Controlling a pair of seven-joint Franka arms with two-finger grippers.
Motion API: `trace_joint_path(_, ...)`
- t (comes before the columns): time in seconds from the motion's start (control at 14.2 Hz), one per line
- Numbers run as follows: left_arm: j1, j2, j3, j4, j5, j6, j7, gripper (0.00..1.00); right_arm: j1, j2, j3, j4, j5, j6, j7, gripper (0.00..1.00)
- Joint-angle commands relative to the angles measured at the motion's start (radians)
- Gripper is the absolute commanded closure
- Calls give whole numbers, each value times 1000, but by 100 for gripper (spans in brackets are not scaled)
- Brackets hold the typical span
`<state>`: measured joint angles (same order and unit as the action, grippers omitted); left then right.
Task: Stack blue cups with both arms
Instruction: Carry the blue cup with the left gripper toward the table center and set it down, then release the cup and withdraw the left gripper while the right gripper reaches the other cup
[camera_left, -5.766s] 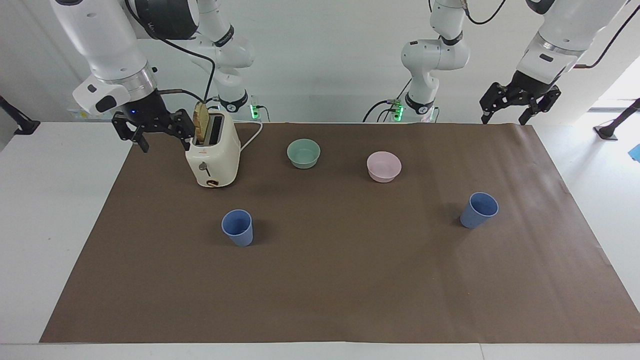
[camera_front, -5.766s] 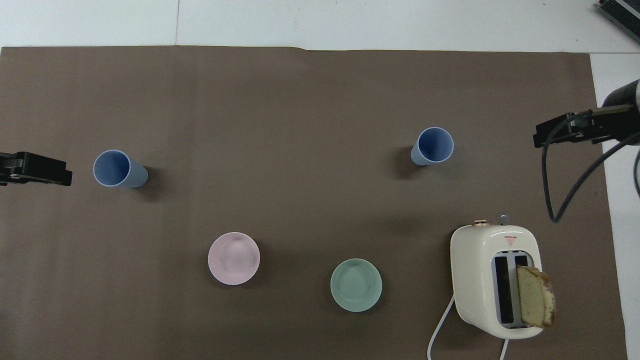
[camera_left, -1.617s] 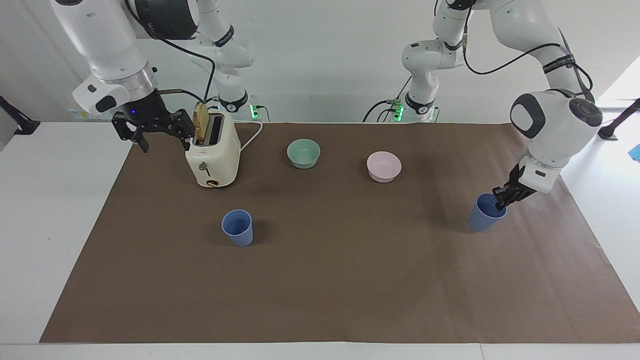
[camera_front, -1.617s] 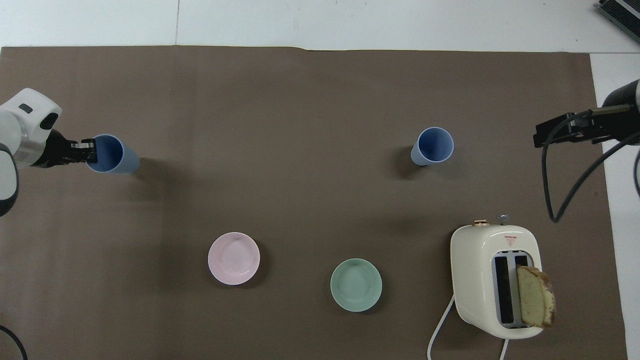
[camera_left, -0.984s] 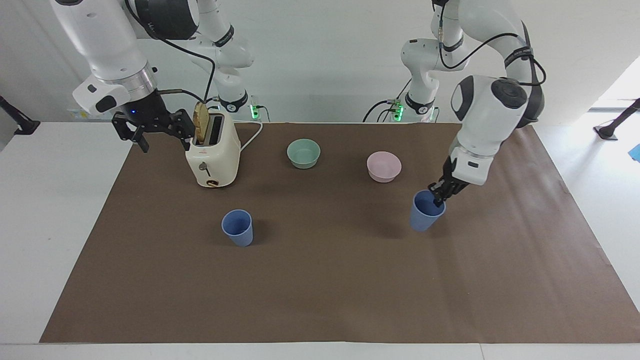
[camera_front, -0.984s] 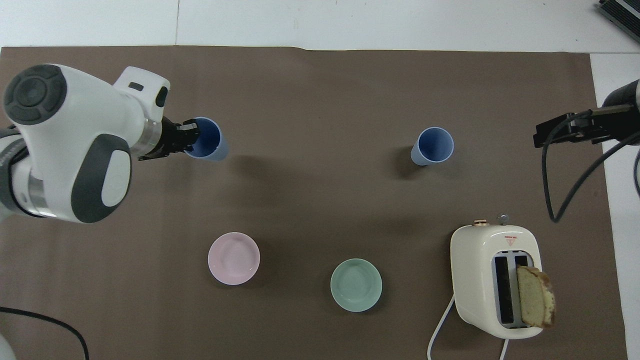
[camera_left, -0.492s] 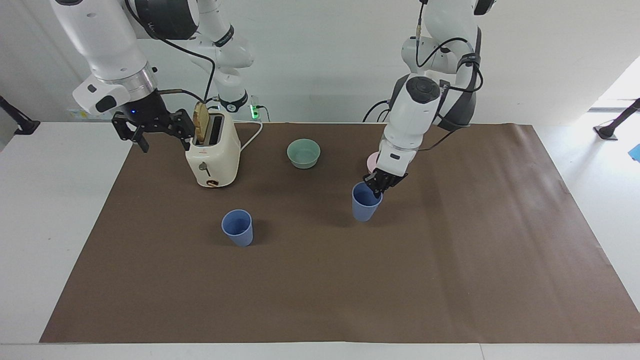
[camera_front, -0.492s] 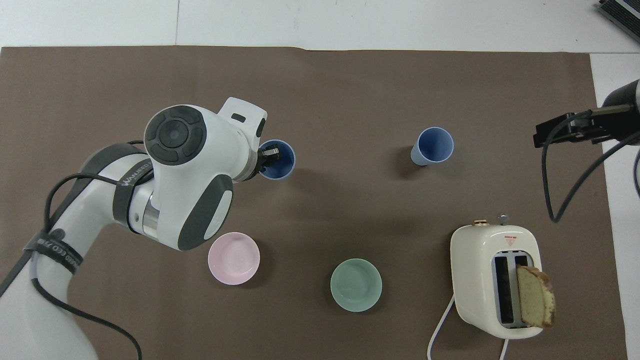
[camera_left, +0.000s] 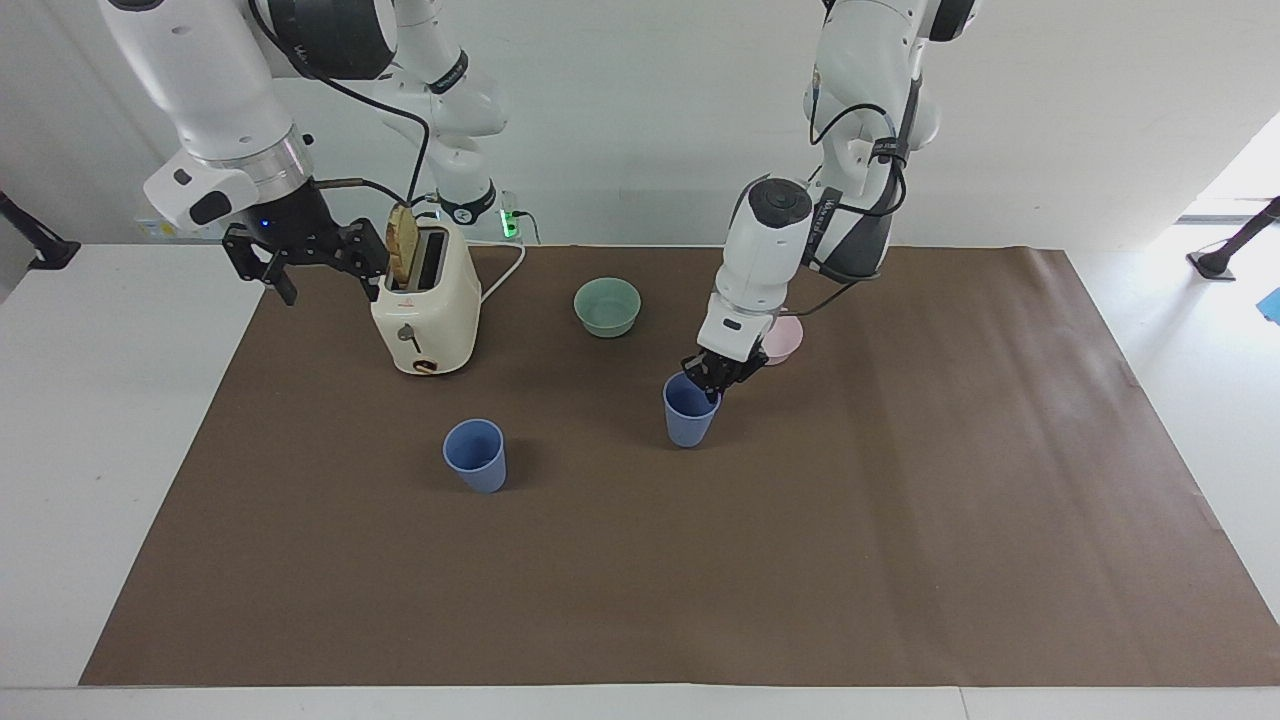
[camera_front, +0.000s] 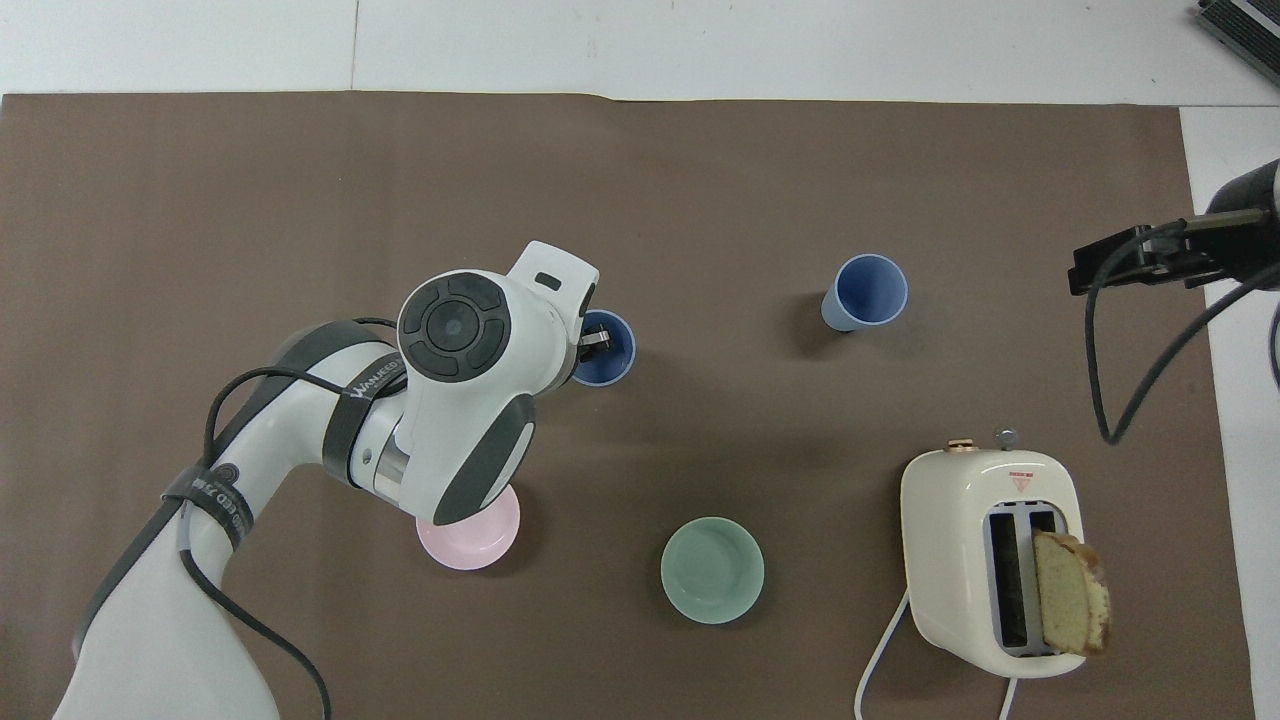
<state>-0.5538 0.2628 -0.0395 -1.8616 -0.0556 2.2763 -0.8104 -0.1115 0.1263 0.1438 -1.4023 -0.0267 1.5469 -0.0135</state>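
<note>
One blue cup (camera_left: 476, 456) stands upright on the brown mat, farther from the robots than the toaster; it also shows in the overhead view (camera_front: 866, 292). My left gripper (camera_left: 712, 385) (camera_front: 595, 345) is shut on the rim of the second blue cup (camera_left: 690, 418) (camera_front: 610, 362), one finger inside it. It holds that cup upright, low over the middle of the mat. I cannot tell whether its base touches the mat. My right gripper (camera_left: 305, 265) (camera_front: 1110, 268) waits open and empty, raised beside the toaster at the right arm's end.
A cream toaster (camera_left: 425, 315) (camera_front: 990, 560) holds a bread slice in one slot. A pale green bowl (camera_left: 607, 306) (camera_front: 712, 570) and a pink bowl (camera_left: 787, 342) (camera_front: 470, 540) sit nearer the robots; my left arm partly covers the pink bowl.
My left gripper took the cup by the rim at the left arm's end and has carried it to the middle, toward the standing cup. The right arm has not moved.
</note>
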Motion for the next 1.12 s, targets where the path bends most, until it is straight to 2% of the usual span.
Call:
trace_joint_path(0.0, -29, 10, 18, -24, 25, 55, -16, 100, -13, -24, 5, -26, 4, -1, -26, 0)
trace_joint_path(0.14, -29, 10, 18, -27, 25, 55, -15, 100, -13, -24, 5, -26, 4, -1, -26, 0)
trace_joint_path(0.21, -29, 10, 18, -31, 25, 60, -15, 86, -13, -24, 5, -26, 4, -1, -26, 0)
trace_joint_path(0.28, -29, 10, 18, -31, 26, 60, -15, 66, -14, -24, 5, -26, 4, -1, -26, 0)
trace_joint_path(0.42, -26, 10, 20, -25, 26, 45, -13, 9, -13, -24, 5, -26, 4, -1, -26, 0)
trace_joint_path(0.49, -18, 9, 21, -16, 26, 40, -10, 0, -13, -24, 5, -26, 4, -2, -26, 0)
trace_joint_path(0.7, 18, -14, 30, 45, 57, -82, -3, 0, -11, -24, 8, -26, 4, -1, -26, 0)
trace_joint_path(0.84, 52, -45, 32, 62, 63, -106, 10, 0, -13, -24, 10, -27, 5, -1, -26, 0)
trace_joint_path(0.98, 101, -94, 30, 61, 63, -139, 55, 0, -10, -63, 10, -102, 7, 54, -28, 0)
trace_joint_path(1.05, 130, -121, 30, 59, 63, -170, 109, 0, -7, -76, 10, -153, 7, 123, -28, 0)
